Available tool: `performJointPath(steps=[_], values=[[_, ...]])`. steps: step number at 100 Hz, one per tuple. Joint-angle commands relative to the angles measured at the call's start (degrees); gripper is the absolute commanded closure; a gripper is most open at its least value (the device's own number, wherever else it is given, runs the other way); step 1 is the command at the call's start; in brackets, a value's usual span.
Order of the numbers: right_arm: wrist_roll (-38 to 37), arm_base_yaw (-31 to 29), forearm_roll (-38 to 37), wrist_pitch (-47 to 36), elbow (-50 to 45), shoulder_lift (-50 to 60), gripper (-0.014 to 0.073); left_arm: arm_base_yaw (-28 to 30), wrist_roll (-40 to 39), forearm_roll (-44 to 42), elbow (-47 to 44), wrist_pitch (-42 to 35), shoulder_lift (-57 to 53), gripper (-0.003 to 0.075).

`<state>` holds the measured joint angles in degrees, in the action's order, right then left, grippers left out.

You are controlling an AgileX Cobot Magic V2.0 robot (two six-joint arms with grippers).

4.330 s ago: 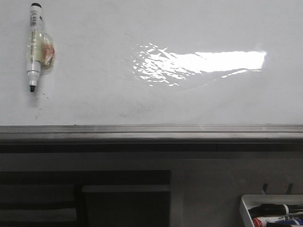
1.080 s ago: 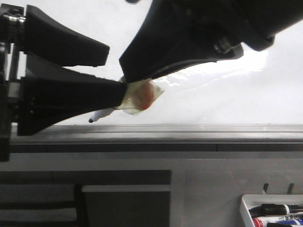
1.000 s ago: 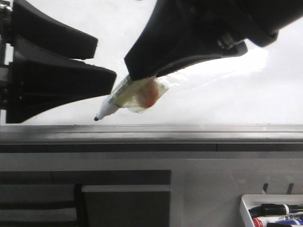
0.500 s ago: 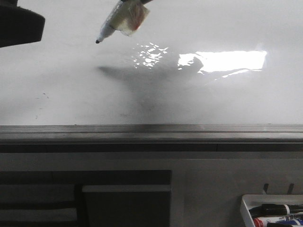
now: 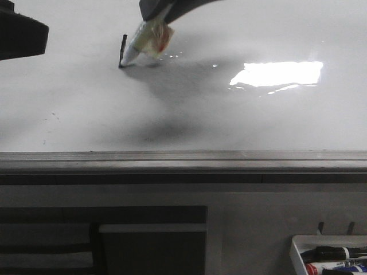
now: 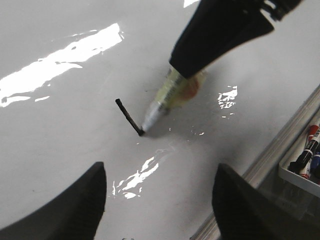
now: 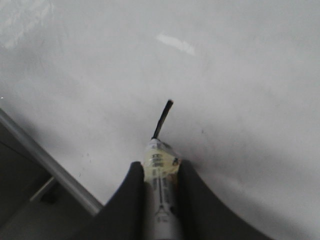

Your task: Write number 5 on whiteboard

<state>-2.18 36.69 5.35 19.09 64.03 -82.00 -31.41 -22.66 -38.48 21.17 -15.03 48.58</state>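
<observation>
The whiteboard is a glossy white board with glare. My right gripper is shut on a white marker wrapped in yellowish tape. The marker's tip touches the board at the end of a short black stroke, the only part of the number 5 on the board. The same stroke and marker show in the left wrist view, and the stroke runs ahead of the tip in the right wrist view. My left gripper hovers open over bare board, nothing between its fingers; one finger shows at the far left.
A grey metal ledge runs along the board's lower edge. A white tray holding several markers sits at the lower right, also in the left wrist view. Faint dark specks mark the board's left part.
The right gripper has lowered the marker's tip onto the board and drawn a short black stroke. The left gripper has stayed at the left edge.
</observation>
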Motion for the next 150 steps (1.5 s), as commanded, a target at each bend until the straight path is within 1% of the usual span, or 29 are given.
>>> performJointPath(steps=[1,25,41,57,66,76,85,97,120,150], values=[[0.65,0.26,-1.74,-1.39,-1.61,1.07,0.0662,-0.08,-0.62,1.28,1.58,-3.27,-0.5,0.0302],[0.65,-1.23,-2.59,-1.31,-1.88,4.99,0.0662,-0.08,-0.62,0.99,1.58,-3.54,-0.5,0.0302],[0.65,-1.34,-2.55,3.14,-2.83,6.25,0.0662,-0.08,-0.62,0.99,1.58,-3.54,-0.5,0.0302],[0.65,1.6,0.19,-0.6,-6.16,3.7,0.0662,-0.08,-0.62,0.99,1.58,-3.57,-0.5,0.0302],[0.65,3.43,0.19,-3.78,-4.15,0.96,0.0662,-0.08,-0.62,0.99,1.58,-3.68,-0.5,0.0302],[0.65,3.78,0.35,-4.04,-0.45,0.2,0.0662,-0.08,-0.62,0.99,1.58,-3.68,-0.5,0.0302],[0.65,3.93,1.37,-1.47,1.96,2.65,0.0662,-0.08,-0.62,0.99,1.58,-3.68,-0.5,0.0302],[0.65,4.85,0.43,-1.69,1.95,7.77,0.0662,-0.08,-0.62,0.99,1.58,-3.58,-0.5,0.0302],[0.65,0.26,-0.39,-6.1,2.07,6.39,0.0662,-0.08,-0.62,0.99,1.58,-3.58,-0.5,0.0302],[0.65,-0.64,-0.39,-6.62,5.65,2.33,0.0662,-0.08,-0.62,0.33,1.58,-3.58,-0.5,0.0302]])
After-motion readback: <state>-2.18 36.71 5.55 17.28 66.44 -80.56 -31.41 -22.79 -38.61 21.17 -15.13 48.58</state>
